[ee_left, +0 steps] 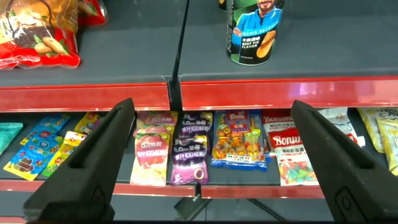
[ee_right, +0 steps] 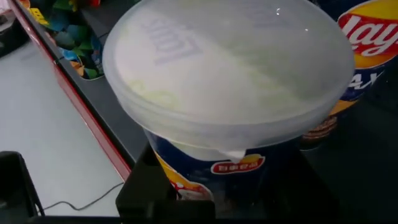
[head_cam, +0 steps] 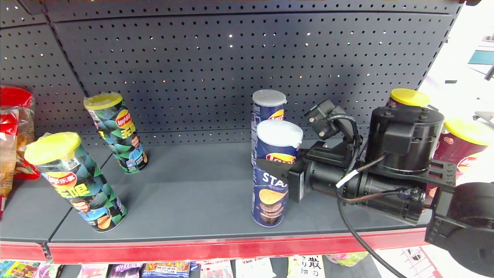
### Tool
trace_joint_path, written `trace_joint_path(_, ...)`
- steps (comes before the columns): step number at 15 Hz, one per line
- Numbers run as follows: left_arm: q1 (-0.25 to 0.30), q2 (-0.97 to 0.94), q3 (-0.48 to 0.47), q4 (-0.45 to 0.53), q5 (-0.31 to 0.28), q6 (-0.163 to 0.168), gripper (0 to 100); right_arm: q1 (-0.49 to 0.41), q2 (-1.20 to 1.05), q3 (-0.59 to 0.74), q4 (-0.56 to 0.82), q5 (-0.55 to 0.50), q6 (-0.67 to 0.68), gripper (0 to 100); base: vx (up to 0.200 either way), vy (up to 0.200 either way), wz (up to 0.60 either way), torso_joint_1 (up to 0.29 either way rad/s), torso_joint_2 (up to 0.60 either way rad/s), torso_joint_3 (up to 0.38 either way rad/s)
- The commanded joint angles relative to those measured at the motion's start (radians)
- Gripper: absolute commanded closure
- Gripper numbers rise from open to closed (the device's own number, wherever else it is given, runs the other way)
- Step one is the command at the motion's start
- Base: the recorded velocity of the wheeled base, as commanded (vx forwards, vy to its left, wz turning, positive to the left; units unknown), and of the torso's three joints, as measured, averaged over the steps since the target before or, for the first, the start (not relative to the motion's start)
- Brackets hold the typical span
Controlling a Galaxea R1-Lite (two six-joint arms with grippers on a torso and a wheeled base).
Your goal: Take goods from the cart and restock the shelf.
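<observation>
Shelf [head_cam: 193, 193] of grey metal with a red front lip, backed by a perforated panel. A blue cylindrical chip can with a white plastic lid [head_cam: 269, 200] stands upright near the shelf's front edge, right of centre. The right gripper [head_cam: 276, 170] comes in from the right, its fingers clenched around the upper body of this can just below the lid. The right wrist view looks down on the same can [ee_right: 230, 74] with the dark fingers on either side of it. Whether the can's base bears fully on the shelf cannot be told.

A second blue can with a grey lid [head_cam: 268, 106] stands directly behind the held one, near the back panel. Two green patterned cans with yellow lids occupy the left part: one near the front edge [head_cam: 77, 185], one further back [head_cam: 117, 133]. Two maroon cans with yellow lids [head_cam: 463, 143] stand at the right end, partly hidden by the arm. A red snack bag [head_cam: 11, 127] lies at the far left end.

The left gripper [ee_left: 212, 109] hangs in front of the shelf's red lip, its fingers [ee_left: 93, 168] released and spread wide, nothing between them. Beyond it, a lower shelf carries rows of coloured sweet packets [ee_left: 236, 140].
</observation>
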Motion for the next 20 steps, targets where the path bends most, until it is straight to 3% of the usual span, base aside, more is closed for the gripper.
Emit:
trace_joint_path(1,0.001,0.000,-0.001,0.000,0.000,0.000,0,0.007,-0.001,0.002,0.000,-0.010,0.000,100,0.000,0.000,0.00,0.000,0.00,0.000)
trace_joint_path(8,0.000,0.000,-0.001,0.000,0.002,0.001,0,0.048,0.023,0.006,-0.003,-0.056,0.014,100,0.000,0.000,0.00,0.000,0.00,0.000)
trace_joint_path(12,0.001,0.000,-0.001,0.000,0.009,0.001,0,0.051,0.060,0.040,-0.120,-0.065,0.004,100,0.000,0.000,0.00,0.000,0.00,0.000)
trace_joint_path(20,0.000,0.000,-0.001,0.000,0.009,0.000,0,0.070,0.034,0.062,-0.121,-0.095,0.001,100,0.000,0.000,0.00,0.000,0.00,0.000)
